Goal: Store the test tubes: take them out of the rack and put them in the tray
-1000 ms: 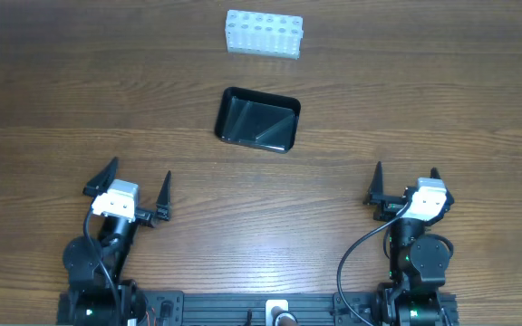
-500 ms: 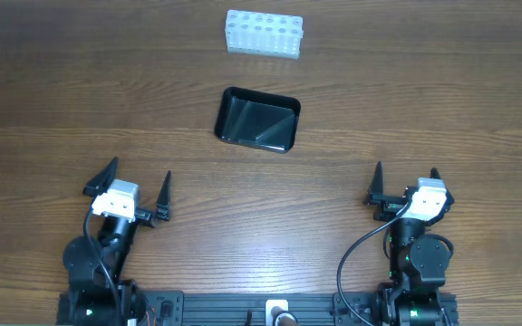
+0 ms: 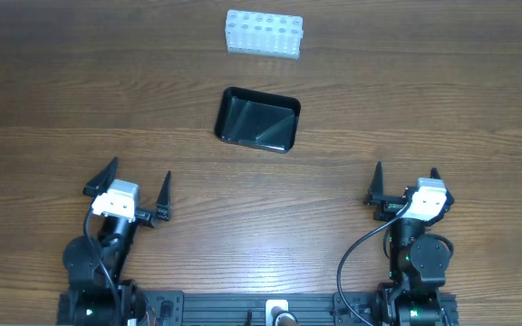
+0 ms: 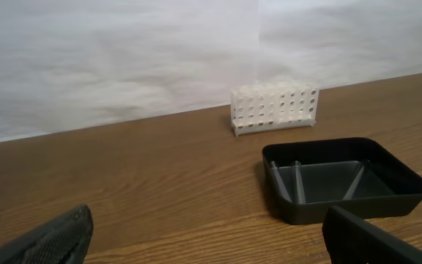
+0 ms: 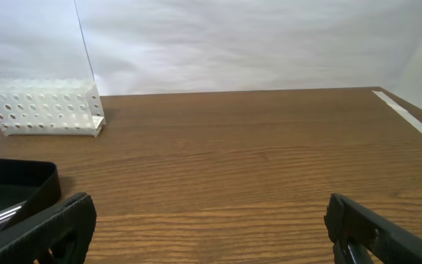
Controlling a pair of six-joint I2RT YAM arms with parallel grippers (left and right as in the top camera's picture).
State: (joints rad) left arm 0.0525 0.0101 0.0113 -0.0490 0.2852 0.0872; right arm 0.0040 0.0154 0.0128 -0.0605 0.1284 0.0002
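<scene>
**Rack emptied, both pincers wide and empty**

The white test tube rack [image 3: 264, 33] stands at the far side of the table [image 3: 424, 81]; the black tray [image 3: 243, 113] lies near it, between rack and arms; the test tubes themselves lie in the tray. I'd expect them to be light, slick and breakable, best pinched gently near the top and drawn straight up. My left gripper [image 3: 140, 168] and right gripper [image 3: 406, 168] sit well apart from both, jaws spread wide, holding nothing.
</scene>
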